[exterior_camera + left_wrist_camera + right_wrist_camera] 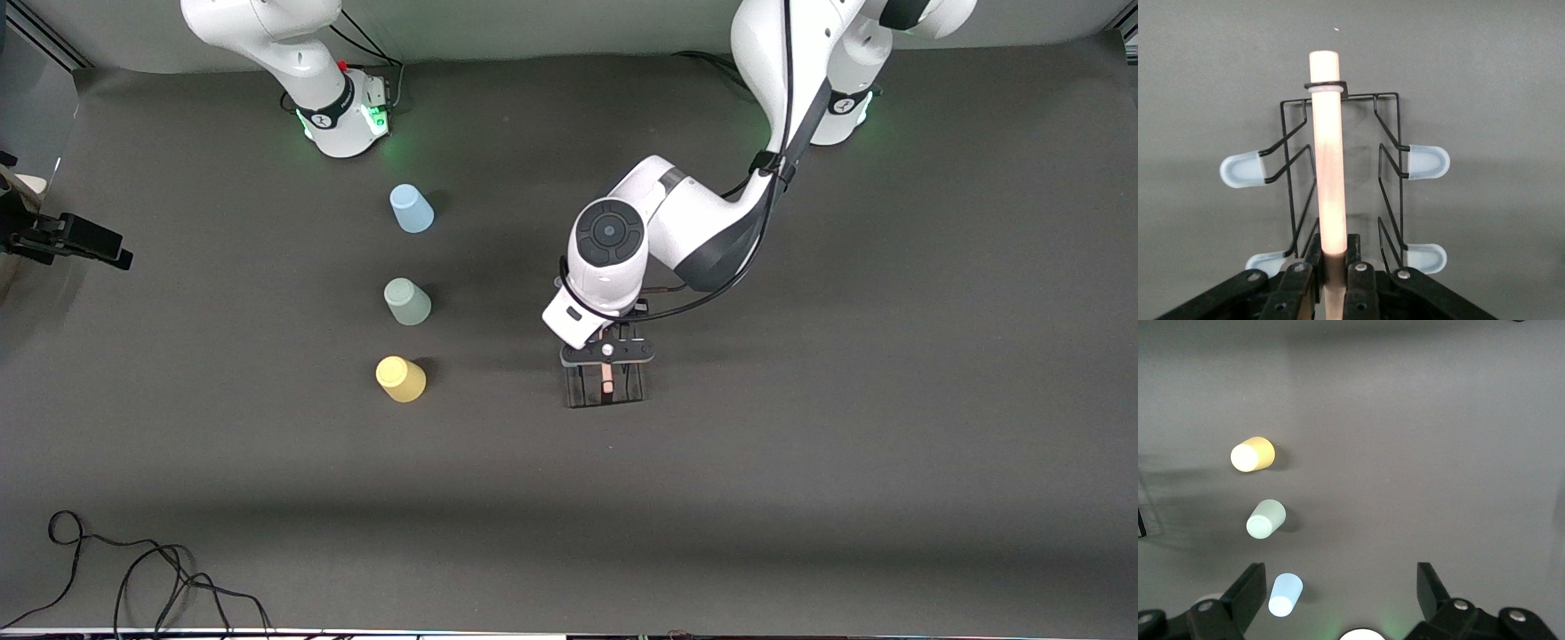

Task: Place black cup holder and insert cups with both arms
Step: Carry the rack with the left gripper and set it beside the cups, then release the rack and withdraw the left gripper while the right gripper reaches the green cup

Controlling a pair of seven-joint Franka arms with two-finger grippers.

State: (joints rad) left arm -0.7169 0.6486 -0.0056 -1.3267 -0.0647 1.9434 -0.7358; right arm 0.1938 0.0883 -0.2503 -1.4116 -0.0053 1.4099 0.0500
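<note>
The black cup holder (605,388) is near the table's middle, and my left gripper (607,351) is shut on its wooden rod handle (1328,167). In the left wrist view my left gripper (1333,250) clamps the rod's near end, with pale capped prongs (1426,161) sticking out on both sides of the wire frame. Whether the holder rests on the mat I cannot tell. The light blue cup (412,209), mint green cup (407,301) and yellow cup (401,379) stand in a row toward the right arm's end, closed ends up. My right gripper (1341,577) hangs open high over the blue cup (1285,595). It holds nothing.
The black thing jutting in at the table edge on the right arm's end is my own right gripper. Loose cables (133,578) lie near the front edge. The right arm's base (347,116) stands just past the blue cup.
</note>
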